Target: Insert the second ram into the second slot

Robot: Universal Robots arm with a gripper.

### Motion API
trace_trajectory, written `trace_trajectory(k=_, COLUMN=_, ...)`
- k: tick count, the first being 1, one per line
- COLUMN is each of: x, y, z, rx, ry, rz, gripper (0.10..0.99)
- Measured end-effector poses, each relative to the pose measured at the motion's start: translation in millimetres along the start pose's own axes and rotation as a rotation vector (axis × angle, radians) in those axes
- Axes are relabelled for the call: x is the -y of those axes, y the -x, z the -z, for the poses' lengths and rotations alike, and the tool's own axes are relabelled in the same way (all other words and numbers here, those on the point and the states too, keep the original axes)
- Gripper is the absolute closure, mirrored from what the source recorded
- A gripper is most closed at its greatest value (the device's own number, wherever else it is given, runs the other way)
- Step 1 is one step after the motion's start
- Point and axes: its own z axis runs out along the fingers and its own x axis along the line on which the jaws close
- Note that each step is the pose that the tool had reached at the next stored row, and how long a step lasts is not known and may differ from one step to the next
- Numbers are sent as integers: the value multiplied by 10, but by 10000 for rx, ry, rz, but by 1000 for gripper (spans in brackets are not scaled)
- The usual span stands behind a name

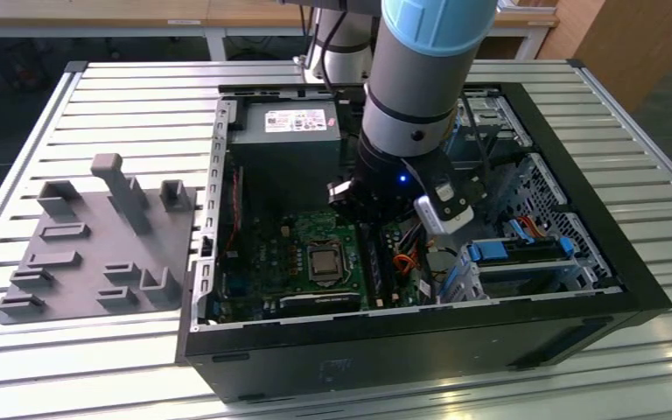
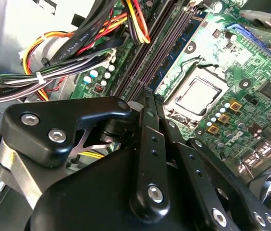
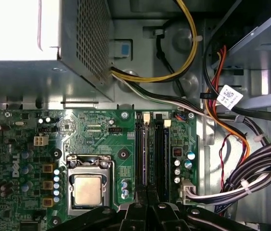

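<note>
We see the arm lowered into the open computer case [image 1: 423, 346], which lies on the slatted table [image 1: 137, 96] toward its right side in the exterior view; the end effector [image 3: 147, 204] sits low over the memory slots [image 3: 152, 154] beside the processor socket [image 3: 88, 187] on the green motherboard [image 3: 97, 130]. The second ram [image 2: 176, 45] appears as a thin blue strip standing on edge among the slots in the second wrist view; we cannot tell whether it is fully seated, nor whether the end effector is clenched or released. We judge the stick light, rigid and thin, its chips and edge contacts fragile; it is best held by its two flat faces near the top edge, or pressed evenly along that edge. Bundled cables [image 3: 251, 163] lie just beside the slots.
</note>
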Motion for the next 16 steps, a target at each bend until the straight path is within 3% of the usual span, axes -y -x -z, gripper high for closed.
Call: trace_trajectory(k=16, x=4, y=15, z=-65, rx=-4, ry=-8, rz=44, gripper=973)
